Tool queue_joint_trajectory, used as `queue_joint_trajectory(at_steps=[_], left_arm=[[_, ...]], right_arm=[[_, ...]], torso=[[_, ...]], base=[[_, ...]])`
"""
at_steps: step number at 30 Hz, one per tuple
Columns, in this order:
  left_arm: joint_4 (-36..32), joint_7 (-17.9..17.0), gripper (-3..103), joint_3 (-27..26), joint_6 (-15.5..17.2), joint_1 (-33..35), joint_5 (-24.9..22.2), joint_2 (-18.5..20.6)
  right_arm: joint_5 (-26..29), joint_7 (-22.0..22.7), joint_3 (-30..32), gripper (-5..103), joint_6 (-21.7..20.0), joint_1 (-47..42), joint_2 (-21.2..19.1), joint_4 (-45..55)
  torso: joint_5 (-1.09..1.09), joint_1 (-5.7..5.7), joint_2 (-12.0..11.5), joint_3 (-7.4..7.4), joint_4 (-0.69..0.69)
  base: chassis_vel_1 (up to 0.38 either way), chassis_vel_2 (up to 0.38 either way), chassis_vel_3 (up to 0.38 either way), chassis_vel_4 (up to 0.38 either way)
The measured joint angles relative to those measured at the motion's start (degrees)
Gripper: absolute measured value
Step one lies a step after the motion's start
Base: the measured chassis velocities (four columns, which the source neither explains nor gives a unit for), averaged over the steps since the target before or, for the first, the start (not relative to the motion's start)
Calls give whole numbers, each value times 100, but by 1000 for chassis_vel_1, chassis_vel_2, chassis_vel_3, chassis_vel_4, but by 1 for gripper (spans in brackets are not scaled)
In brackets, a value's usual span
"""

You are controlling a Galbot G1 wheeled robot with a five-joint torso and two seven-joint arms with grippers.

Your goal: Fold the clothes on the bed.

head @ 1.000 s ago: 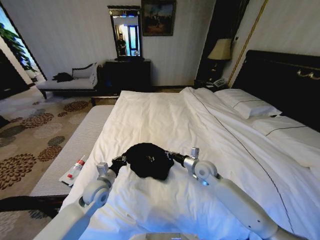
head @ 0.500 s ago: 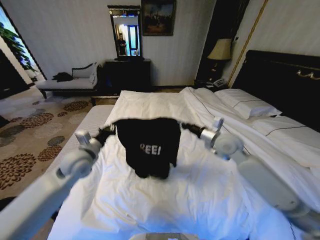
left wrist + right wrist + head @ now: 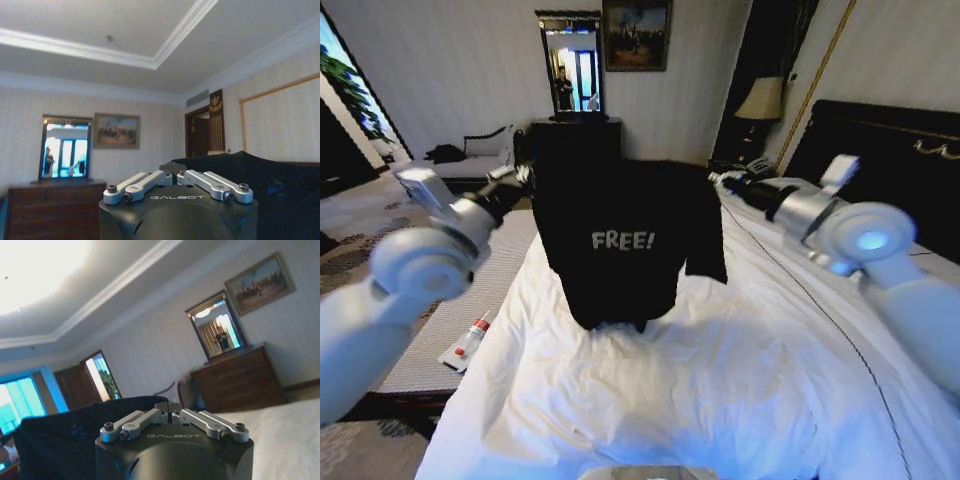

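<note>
On the far left, on the grey bench point(image 3: 470, 295) beside the bed, lies a small white tube with a red cap point(image 3: 470, 340). My left arm reaches up and forward, and my left gripper point(image 3: 523, 178) holds the left shoulder of the black T-shirt point(image 3: 620, 245); in my left wrist view the jaws of this gripper point(image 3: 172, 175) are pressed together on the dark fabric point(image 3: 270, 190), with its edge pinched between them. The shirt hangs in the air between my two grippers, spread wide, with its front toward me, so the white "FREE!" lettering point(image 3: 623, 240) is easy to read. Its lower edge hangs just over the white duvet of the bed point(image 3: 670, 400), and I cannot tell if it touches it. One sleeve hangs down on the right side of the shirt. My right gripper point(image 3: 718, 180) holds the right shoulder at the same height; in my right wrist view the jaws point(image 3: 172, 415) are also closed on the black cloth point(image 3: 55, 440). Behind the shirt stand a dark dresser with a mirror point(image 3: 570, 65), and to the far right are the white pillows point(image 3: 910, 255) and the dark headboard point(image 3: 890, 150).
</note>
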Motion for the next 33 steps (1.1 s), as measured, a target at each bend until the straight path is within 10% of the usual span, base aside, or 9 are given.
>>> queue_joint_trajectory(at_steps=[11, 14, 29, 33], left_arm=[[-752, -29, 0, -791, -127, 674, -124, 558], [-945, -119, 0, -2056, -96, 957, -996, 1100], [-1369, -548, 0, -3380, 319, 1188, -2213, 1374], [-1446, -821, 0, -4561, 746, 1952, -2831, 1264]], right_arm=[[850, 199, 1151, 0, 30, -610, -723, 945], [1536, 468, 1509, 0, 87, -584, -1042, 1300], [2881, 802, 3693, 0, 52, -1692, -1719, 2101], [3437, 982, 4744, 0, -42, -2478, -1850, 2335]], torso=[[-2, -4, 1, -2, -2], [-1, -2, 0, -1, 0], [-1, -2, 1, -2, -2], [-1, -2, 1, -1, -2]], base=[[0, 0, 0, 0], [0, 0, 0, 0], [0, 0, 0, 0], [0, 0, 0, 0]])
